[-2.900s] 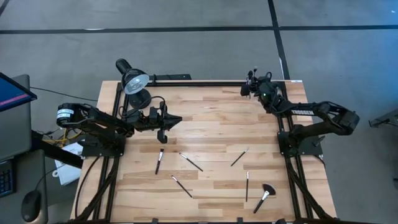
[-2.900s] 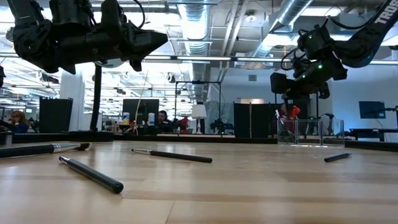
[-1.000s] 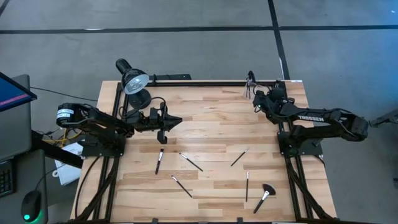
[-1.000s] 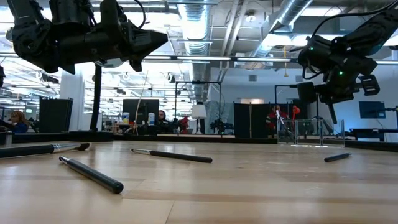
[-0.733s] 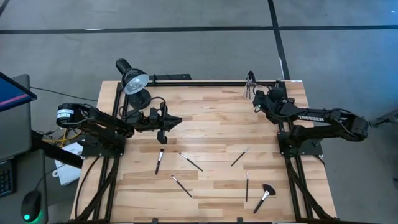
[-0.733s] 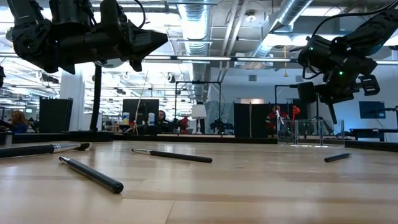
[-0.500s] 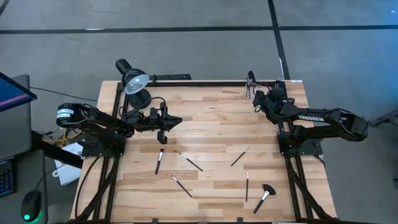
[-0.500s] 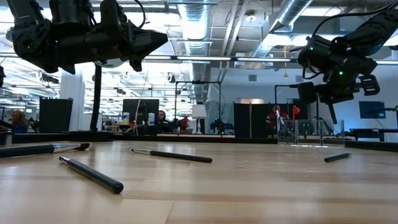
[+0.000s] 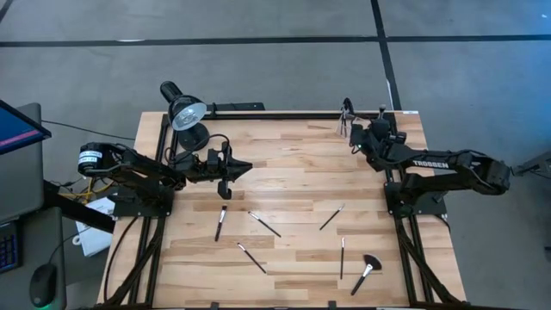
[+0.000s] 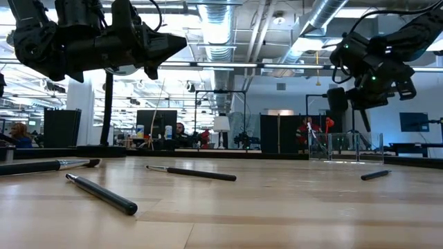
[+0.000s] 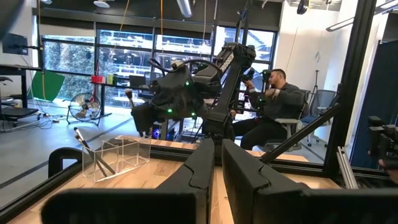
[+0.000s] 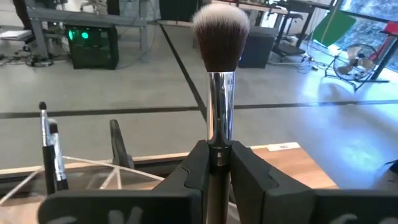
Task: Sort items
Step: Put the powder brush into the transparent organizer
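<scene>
pale wooden table (image 9: 301,172) below; right gripper (image 12: 219,163) pinches a silver-handled fluffy brush (image 12: 221,68) upright beside the clear plastic container (image 12: 93,177). loose hold could tip it outside.

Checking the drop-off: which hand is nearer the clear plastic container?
Right. The right hand hovers just beside the clear plastic container at the far-right corner; the left hand hangs across the table.
</scene>
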Robot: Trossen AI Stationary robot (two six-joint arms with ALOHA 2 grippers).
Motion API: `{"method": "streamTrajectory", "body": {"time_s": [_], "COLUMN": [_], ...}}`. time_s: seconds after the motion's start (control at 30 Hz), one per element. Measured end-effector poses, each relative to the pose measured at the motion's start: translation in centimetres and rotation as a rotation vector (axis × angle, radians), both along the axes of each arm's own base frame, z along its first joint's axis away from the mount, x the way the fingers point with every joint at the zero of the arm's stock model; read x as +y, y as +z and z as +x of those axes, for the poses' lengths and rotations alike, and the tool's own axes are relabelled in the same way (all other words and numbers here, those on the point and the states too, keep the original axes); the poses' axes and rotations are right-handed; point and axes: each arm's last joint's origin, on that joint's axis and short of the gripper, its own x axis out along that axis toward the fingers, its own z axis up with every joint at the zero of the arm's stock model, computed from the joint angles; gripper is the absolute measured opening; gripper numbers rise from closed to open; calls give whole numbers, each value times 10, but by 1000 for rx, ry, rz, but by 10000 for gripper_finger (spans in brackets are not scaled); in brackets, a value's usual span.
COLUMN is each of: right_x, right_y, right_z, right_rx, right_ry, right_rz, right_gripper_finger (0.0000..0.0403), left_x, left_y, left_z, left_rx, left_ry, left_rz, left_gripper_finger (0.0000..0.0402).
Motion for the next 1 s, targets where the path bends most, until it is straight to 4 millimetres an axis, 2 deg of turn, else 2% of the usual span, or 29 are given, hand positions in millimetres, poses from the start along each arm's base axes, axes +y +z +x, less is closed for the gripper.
{"method": "streamTrajectory", "body": {"time_s": [0.33, 0.6, 1.0], "right_x": [-3, -2, -6], "right_y": [-3, -7, -30], "right_z": [-7, -7, -1], "right_rx": [7, -8, -20], "right_ry": [-45, -55, -98], "right_rz": [21, 25, 57], "right_gripper_finger": [55, 43, 54], "left_x": [0, 0, 0], "left_y": [0, 0, 0], "left_z": [0, 0, 0], "left_rx": [0, 0, -1], "left_ry": [0, 0, 0], "left_rz": [0, 0, 0], "left_gripper_finger": [30, 30, 30]}}
